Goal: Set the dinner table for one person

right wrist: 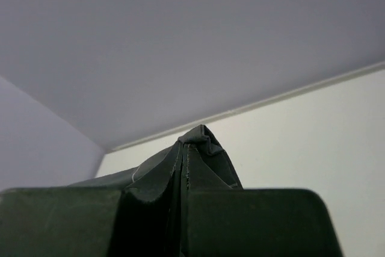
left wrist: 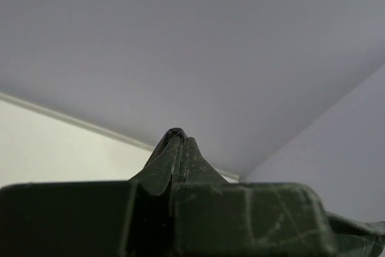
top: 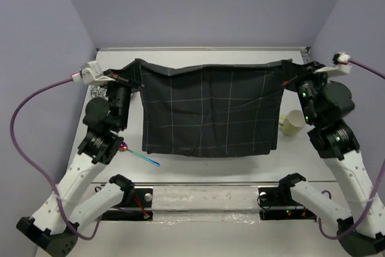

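A dark grey cloth point(top: 210, 109) with thin pale grid lines hangs spread between my two grippers above the white dinner table point(top: 210, 165). My left gripper point(top: 136, 65) is shut on the cloth's upper left corner. My right gripper point(top: 287, 65) is shut on its upper right corner. In the left wrist view the gripper point(left wrist: 180, 142) pinches a dark fold of cloth point(left wrist: 174, 132). In the right wrist view the gripper point(right wrist: 185, 151) pinches a bunched corner of cloth point(right wrist: 207, 139). The cloth's lower edge hangs near the tabletop.
A pale yellow-green cup point(top: 293, 122) lies on the table right of the cloth. A spoon point(top: 139, 155) with a pink end and a blue handle lies at the left front. A black-and-white patterned object point(top: 98, 91) sits at the far left, behind the left arm.
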`<state>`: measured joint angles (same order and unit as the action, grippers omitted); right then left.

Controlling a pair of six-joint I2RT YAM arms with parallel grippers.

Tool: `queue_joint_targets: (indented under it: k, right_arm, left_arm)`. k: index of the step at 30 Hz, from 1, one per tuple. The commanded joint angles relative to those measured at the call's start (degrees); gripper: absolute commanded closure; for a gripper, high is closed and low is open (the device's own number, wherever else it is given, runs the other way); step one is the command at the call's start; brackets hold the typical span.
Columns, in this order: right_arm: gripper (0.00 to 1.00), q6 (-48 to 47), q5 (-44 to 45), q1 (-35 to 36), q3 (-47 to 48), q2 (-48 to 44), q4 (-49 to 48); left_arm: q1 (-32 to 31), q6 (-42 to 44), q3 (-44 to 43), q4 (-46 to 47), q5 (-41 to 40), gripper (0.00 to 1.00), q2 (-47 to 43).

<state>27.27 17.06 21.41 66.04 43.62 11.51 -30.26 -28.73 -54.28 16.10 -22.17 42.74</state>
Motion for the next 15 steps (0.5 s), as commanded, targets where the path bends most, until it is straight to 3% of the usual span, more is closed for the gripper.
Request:
queue_joint_targets:
  k: [1,3,7,13,15]
  right_arm:
    - [1.0,-4.2,0.7,-0.3,-1.4,8.0,-1.6]
    - [1.0,-4.9,0.9,-0.3,-1.9,12.7,-4.8]
    - [1.0,-5.4,-0.2,-3.6,1.4,21.0,-8.5]
    - [1.0,-6.0,-5.4,-7.6,16.1,29.7,-8.0]
    - [1.0,-6.7,-5.6,-8.2,18.1,29.4,-6.7]
  left_arm:
    - [1.1,1.1,3.6,4.5,-4.5,1.0,5.4]
    - [2.8,-0.5,4.4,5.8,-2.4,1.0,9.3]
    - [13.3,-5.9,1.3,8.9,7.5,1.0,17.0]
    - [16.0,-4.7,-11.6,6.1,11.3,1.0,22.9]
    - [17.2,-5.1,-11.5,5.4,12.2,1.0,21.8]
